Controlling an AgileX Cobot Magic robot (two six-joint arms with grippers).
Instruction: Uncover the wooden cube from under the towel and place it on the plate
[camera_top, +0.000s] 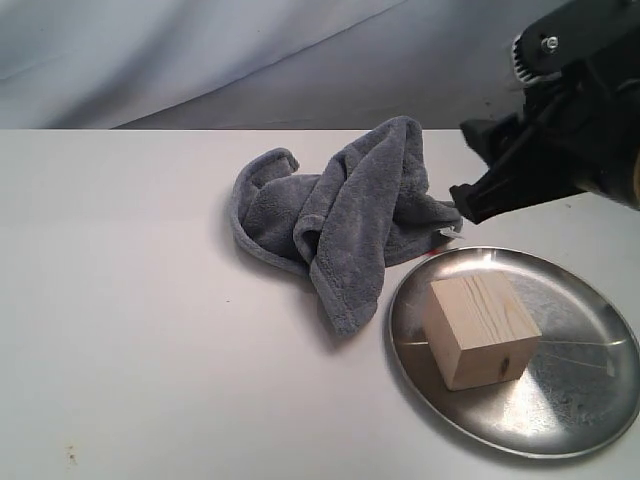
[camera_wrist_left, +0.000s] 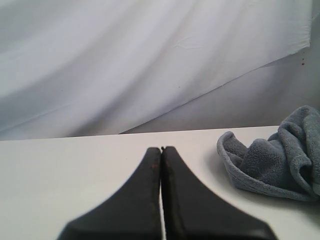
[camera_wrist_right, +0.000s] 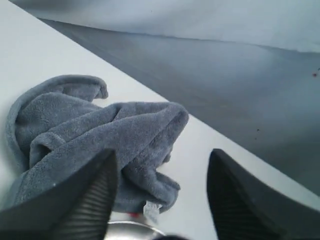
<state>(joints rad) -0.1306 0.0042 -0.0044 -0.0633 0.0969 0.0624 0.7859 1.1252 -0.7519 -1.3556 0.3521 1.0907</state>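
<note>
The wooden cube (camera_top: 480, 330) sits on the plate (camera_top: 585, 400), the towel (camera_top: 340, 215) heaped beside: apparently done. The right fingers (camera_wrist_right: 85, 200) gape empty; the left fingers (camera_wrist_left: 145, 200) press together.

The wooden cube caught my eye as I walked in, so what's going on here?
The wooden cube sits uncovered on the plate, so the job looks done. The towel lies crumpled beside the plate, reaching its rim. The right gripper hovers by the towel, jaws open and empty. The left gripper is off to the side, jaws shut on nothing.
</note>
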